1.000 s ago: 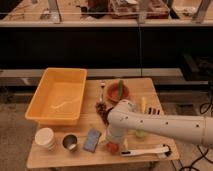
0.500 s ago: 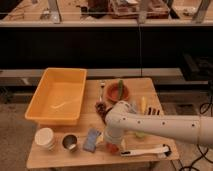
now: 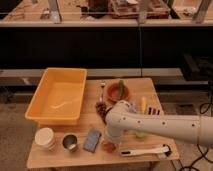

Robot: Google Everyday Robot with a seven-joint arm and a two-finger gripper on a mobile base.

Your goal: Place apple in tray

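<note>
The tray (image 3: 57, 95) is a large yellow-orange bin on the left half of the wooden table. My white arm reaches in from the right, and its gripper (image 3: 108, 142) points down near the table's front edge, to the right of the tray. A small red-orange round thing, apparently the apple (image 3: 108, 147), shows just under the gripper, mostly hidden by it. I cannot tell whether the gripper touches it.
An orange-brown bowl with a green vegetable (image 3: 118, 91) and a fork (image 3: 102, 90) lie behind the arm. A white cup (image 3: 45, 137), metal cup (image 3: 69, 142), blue-grey packet (image 3: 92, 139) and white utensil (image 3: 145, 150) line the front edge. A yellow item (image 3: 143, 104) lies at right.
The arm's end has moved only slightly down, over the small red-orange thing. Nothing else has moved.
</note>
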